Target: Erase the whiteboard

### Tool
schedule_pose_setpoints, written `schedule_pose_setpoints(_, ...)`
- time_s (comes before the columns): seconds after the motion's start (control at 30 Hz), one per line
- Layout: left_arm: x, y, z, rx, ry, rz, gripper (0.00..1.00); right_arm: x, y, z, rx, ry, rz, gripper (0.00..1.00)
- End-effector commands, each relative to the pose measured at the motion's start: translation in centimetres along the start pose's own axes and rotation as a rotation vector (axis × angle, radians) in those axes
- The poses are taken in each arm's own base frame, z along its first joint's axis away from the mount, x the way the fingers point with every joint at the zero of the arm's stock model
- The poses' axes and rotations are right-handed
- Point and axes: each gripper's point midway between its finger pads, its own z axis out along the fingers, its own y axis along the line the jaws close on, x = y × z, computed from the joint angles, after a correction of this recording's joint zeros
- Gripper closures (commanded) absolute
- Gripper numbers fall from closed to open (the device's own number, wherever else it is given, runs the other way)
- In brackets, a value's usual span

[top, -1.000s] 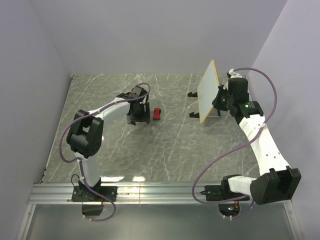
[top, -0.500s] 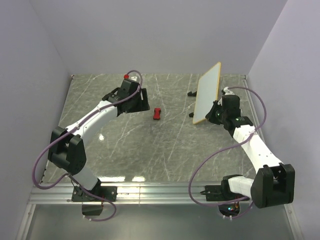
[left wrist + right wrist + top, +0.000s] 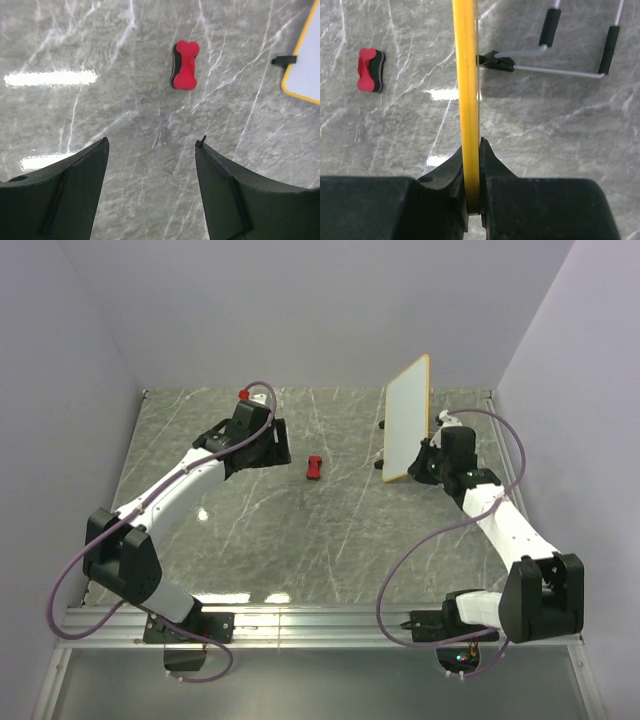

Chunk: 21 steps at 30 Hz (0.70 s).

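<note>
From above, the whiteboard (image 3: 407, 418) is seen nearly upright, well to the right of the red eraser (image 3: 314, 467), with its right side edge gripped by the right gripper (image 3: 424, 462). The left gripper (image 3: 272, 445) is placed just left of the eraser, apart from it.

On the left wrist view, the jaws are spread wide and nothing is held. The eraser is seen lying beyond them.

On the right wrist view, the jaws are clamped tight on the board's yellow frame, with the eraser off to the left.

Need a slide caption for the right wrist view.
Right tool clamps the yellow-framed whiteboard edge-on over the grey marble table; red-and-black eraser block lies at left.
</note>
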Motion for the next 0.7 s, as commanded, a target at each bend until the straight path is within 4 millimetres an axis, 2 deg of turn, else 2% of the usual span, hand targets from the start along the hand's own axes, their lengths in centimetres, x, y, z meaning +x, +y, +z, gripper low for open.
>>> schedule_pose_setpoints(0.0, -1.7, 0.1, -2.1, -0.002, -0.076, 0.008, 0.25, 1.7, -1.6, 0.9, 0.058, 0.138, -0.055, 1.0)
schedule_pose_setpoints(0.23, -1.9, 0.5, -2.2, -0.013, -0.097, 0.001, 0.25, 0.5, -1.0, 0.3, 0.099, 0.113, 0.103, 1.0)
schedule_pose_setpoints(0.47, -2.6, 0.5, -1.7, -0.006, -0.102, -0.006, 0.25, 2.3, -0.1, 0.2, 0.089, 0.177, 0.258, 1.0)
schedule_pose_setpoints(0.67, -3.1, -0.1, -1.1, 0.015, -0.103, -0.007, 0.26, -0.1, 0.5, -1.7, 0.086, 0.158, 0.197, 1.0)
